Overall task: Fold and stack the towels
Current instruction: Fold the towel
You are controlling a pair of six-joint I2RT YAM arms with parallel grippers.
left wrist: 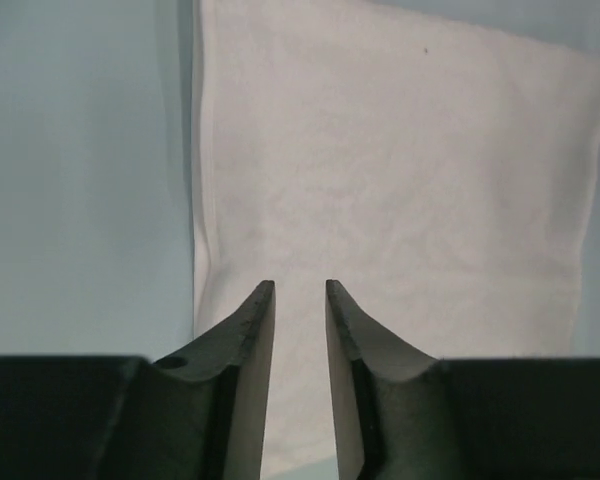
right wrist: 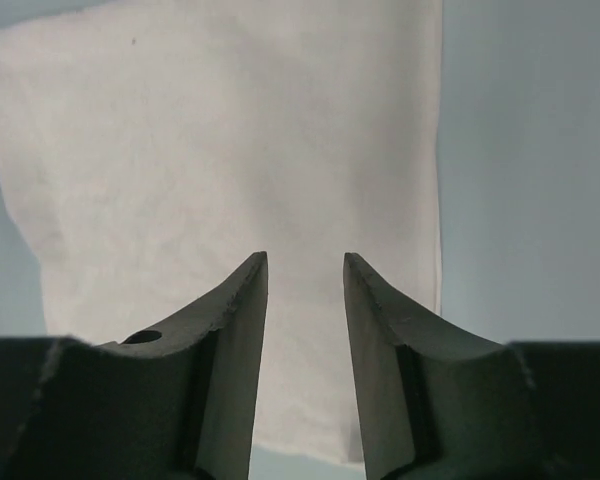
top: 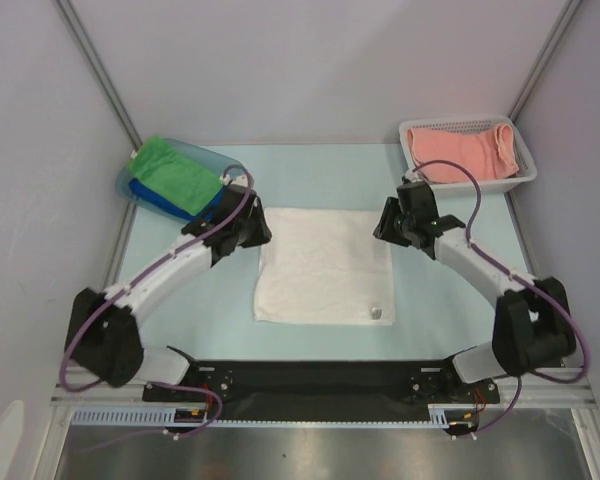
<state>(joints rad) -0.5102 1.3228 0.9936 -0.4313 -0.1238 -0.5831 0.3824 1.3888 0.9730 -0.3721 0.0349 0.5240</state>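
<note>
Top external view: white towel flat, unfolded, mid-table; near-square, no clear long axis, edges roughly parallel to table edges, tag at near right corner. Left gripper over far left corner, right gripper over far right; both jaws moderately parted, nothing between. Far left: green towel folded atop blue towel on blue tray. Far right: pink towels heaped in basket, unfolded. Judged roughly half done

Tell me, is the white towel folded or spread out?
Spread out: the white towel lies flat as one wide sheet, with no fold showing.
</note>
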